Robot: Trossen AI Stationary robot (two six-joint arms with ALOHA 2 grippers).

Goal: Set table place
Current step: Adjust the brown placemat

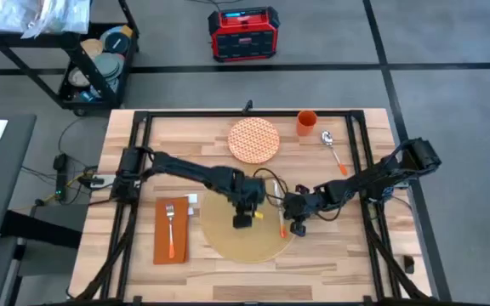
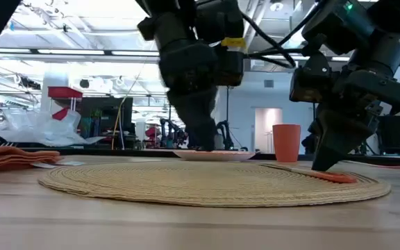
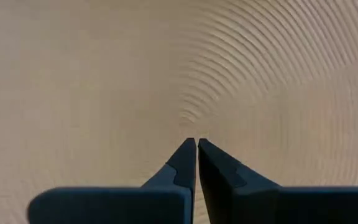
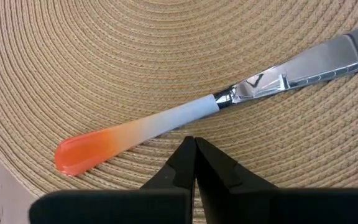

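**Tan weave, orange accents on pale planks**

The large round tan woven placemat point(image 1: 245, 238) shows concentric rings of braid. On it lies a knife point(image 4: 185, 118) with a silver blade and a handle fading from white to orange. At twelve o'clock from the mat sits a round plate point(image 1: 253, 139) with an orange-and-white lattice pattern; at nine o'clock, a rust-orange rectangular cloth napkin point(image 1: 170, 231). An orange cup point(image 1: 306, 122) stands on the light wooden plank table point(image 1: 202, 136).

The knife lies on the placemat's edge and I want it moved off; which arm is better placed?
Right. The right gripper, jaws shut, hovers directly beside the knife handle on the placemat. The left gripper sits over the mat's centre, farther away.
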